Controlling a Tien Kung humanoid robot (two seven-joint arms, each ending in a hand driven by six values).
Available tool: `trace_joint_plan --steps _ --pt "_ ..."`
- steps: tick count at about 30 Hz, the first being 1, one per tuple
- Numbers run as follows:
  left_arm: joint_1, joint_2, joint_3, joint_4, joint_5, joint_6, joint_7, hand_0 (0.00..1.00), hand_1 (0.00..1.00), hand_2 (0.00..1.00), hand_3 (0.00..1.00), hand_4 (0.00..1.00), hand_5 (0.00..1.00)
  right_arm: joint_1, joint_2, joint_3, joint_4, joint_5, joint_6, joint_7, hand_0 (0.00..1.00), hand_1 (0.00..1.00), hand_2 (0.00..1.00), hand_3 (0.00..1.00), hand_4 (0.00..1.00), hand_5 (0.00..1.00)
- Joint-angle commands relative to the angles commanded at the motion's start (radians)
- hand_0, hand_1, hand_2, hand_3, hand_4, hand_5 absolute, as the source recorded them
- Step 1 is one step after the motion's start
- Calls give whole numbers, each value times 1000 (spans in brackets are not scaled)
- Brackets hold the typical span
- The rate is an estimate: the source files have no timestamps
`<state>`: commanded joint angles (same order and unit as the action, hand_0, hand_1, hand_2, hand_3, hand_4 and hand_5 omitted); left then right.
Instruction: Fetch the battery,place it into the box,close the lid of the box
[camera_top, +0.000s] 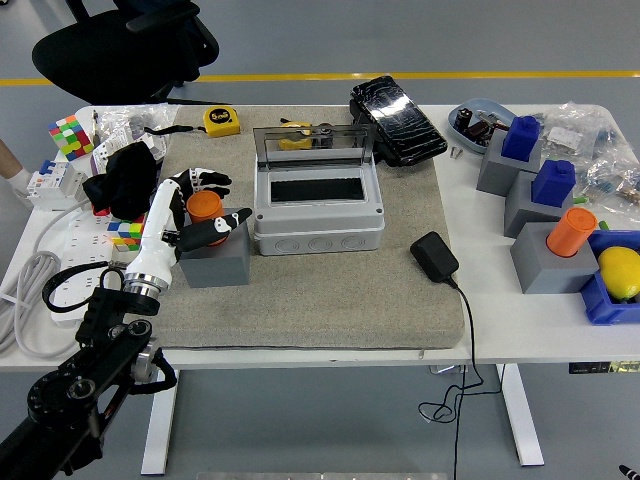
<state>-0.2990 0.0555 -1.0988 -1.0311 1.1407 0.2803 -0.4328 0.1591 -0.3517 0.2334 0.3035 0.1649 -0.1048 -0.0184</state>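
Left hand (200, 205) reaching in from the lower left over the mat (330, 290), white palm and black-tipped fingers curled around the battery (205, 206); thumb in front, other fingers behind. Whether the fingers actually press on it cannot be told. Right hand out of view.

Battery: short orange cylinder, standing upright in a grey holder (216, 255), only the top part showing above the block, partly hidden by the fingers. Holder sitting on the mat's left part, just beside the box (317, 212).

Box: light grey, rectangular, dark slot-shaped opening on top, clear lid (315, 146) standing up at its rear edge. Lid open.

Black adapter (434, 256) on the mat right of the box, cord trailing off the bench's near edge (540, 350). Yellow tape measure (222, 121) behind, at the far left. Second orange cylinder (571, 231) in another grey block, well apart on the right, near blue pieces in similar blocks.
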Motion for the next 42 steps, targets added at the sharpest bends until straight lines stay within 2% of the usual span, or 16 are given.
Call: trace_joint_plan --steps 1,2,7,8,13,14,18,20,27,31,36,39,42 --pt "-3 -3 1 4 -7 2 -3 384 417 433 400 998 2 1 0 0 0 0 0 0 575 629 657 551 941 493" --pt "-6 -7 3 9 -17 4 -8 283 279 324 334 938 2 1 0 0 0 0 0 0 575 629 657 551 941 493" --pt "-23 -25 14 45 -66 5 -25 283 279 324 334 938 2 1 1 1 0 1 0 0 575 629 657 551 941 493" --pt "-25 -29 16 49 -71 5 -30 241 194 252 262 883 2 1 0 2 0 0 0 0 574 628 657 550 942 492" --pt "-28 -39 26 52 -106 13 -53 241 194 252 262 883 2 0 0 0 0 1 -1 1 574 628 657 550 942 492" --pt "-29 -40 30 54 -117 14 -57 198 130 182 232 827 2 -1 0 0 0 2 -1 1 572 628 657 550 941 492" --pt "-34 -48 43 55 -148 21 -80 198 130 182 232 827 2 -2 1 -1 0 3 -1 3 572 628 657 550 941 492" --pt "-36 -53 46 56 -152 25 -88 180 105 161 208 795 2 -2 1 -1 0 3 -2 4 573 628 656 550 942 492" --pt "-41 -55 39 53 -142 34 -102 163 88 150 194 780 2 0 1 -2 0 4 -3 9 572 628 656 549 942 491" --pt "-41 -51 19 26 -63 42 -80 163 88 150 194 780 2 -1 1 -2 0 5 -4 11 572 628 656 549 942 491" --pt "-54 -24 -1 -50 131 71 20 159 90 150 195 784 2 -2 0 -5 -1 7 -4 11 571 628 655 549 942 491" --pt "-74 -3 23 -95 243 67 80 160 87 151 198 788 2 -1 0 -5 -1 6 -4 12 572 627 655 548 942 491" --pt "-114 14 88 -131 343 81 162 160 87 151 198 788 2 2 -1 -5 0 6 -5 13 572 627 655 548 942 491"
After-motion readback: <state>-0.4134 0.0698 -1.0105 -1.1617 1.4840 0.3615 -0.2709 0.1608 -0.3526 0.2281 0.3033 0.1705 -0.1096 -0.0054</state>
